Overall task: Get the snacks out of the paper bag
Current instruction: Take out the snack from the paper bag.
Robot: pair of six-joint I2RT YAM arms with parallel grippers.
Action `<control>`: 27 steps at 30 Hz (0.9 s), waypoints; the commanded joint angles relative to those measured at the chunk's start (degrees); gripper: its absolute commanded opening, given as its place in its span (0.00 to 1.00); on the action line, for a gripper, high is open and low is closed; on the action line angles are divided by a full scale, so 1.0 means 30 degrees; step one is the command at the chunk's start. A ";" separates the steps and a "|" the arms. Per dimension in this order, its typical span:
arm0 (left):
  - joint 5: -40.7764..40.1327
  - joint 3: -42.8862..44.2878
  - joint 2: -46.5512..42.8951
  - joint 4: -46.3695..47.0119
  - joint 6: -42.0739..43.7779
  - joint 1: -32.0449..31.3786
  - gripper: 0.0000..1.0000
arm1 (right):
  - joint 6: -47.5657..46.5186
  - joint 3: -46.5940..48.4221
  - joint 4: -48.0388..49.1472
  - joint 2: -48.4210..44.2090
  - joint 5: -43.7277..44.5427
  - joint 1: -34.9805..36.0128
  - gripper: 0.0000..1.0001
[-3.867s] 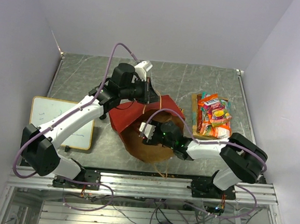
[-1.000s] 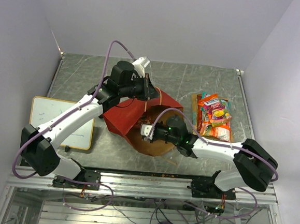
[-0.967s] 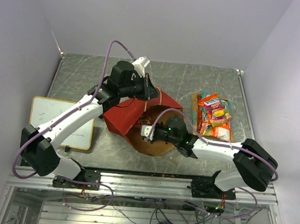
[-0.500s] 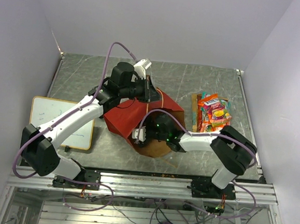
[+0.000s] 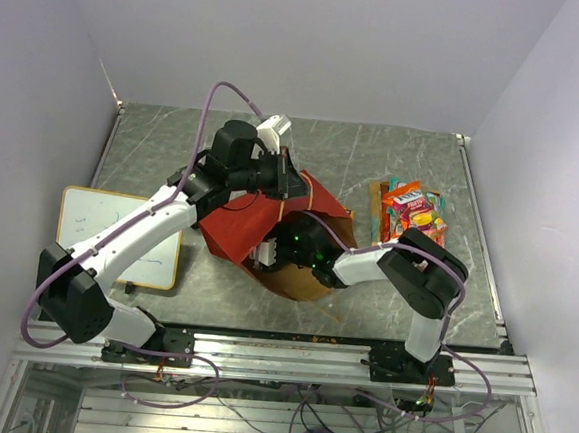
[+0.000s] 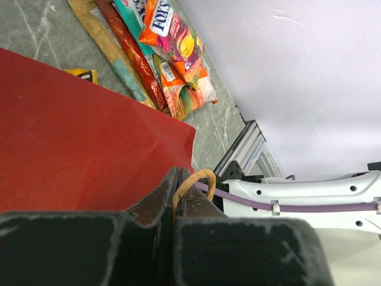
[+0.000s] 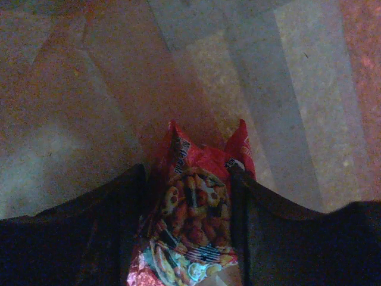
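Reading "FOX'S" on orange packet (image 6: 165,22) beside paper bag (image 6: 77,149).

The only readable lettering is "FOX'S", white on an orange packet (image 6: 162,21) atop the snack pile (image 6: 156,56); other print is illegible.

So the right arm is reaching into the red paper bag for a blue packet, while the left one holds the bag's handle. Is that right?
Not quite: the packet is red, not blue. The right wrist view shows a red snack packet between the right gripper's fingers inside the paper bag. The left gripper does pinch the cord handle.
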 commanded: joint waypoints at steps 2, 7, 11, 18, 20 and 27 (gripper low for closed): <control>-0.0539 0.0188 -0.0604 -0.0173 0.0231 -0.0010 0.07 | 0.0403 -0.0313 0.1026 0.0271 0.1130 -0.0158 0.42; -0.0896 0.0027 -0.0730 -0.0117 0.0165 0.0013 0.07 | 0.0860 -0.0589 0.1160 -0.0778 0.0896 -0.0157 0.15; -0.1255 -0.0106 -0.0893 0.0079 0.0021 0.0011 0.07 | 0.1472 -0.1020 0.0720 -0.2318 0.0225 -0.0164 0.05; -0.1328 -0.0077 -0.0708 0.0881 -0.0392 0.0019 0.07 | 0.2897 -0.2585 -0.1965 -0.7045 -0.2096 -0.0161 0.00; -0.1242 -0.0117 -0.0571 0.1265 -0.0584 0.0048 0.07 | 0.3026 -0.2770 -0.3756 -0.8402 -0.3179 -0.0163 0.00; -0.0629 -0.0153 0.0105 0.2855 -0.1322 0.0094 0.07 | 0.4251 -0.3380 -0.9482 -1.4174 -0.2716 -0.0163 0.00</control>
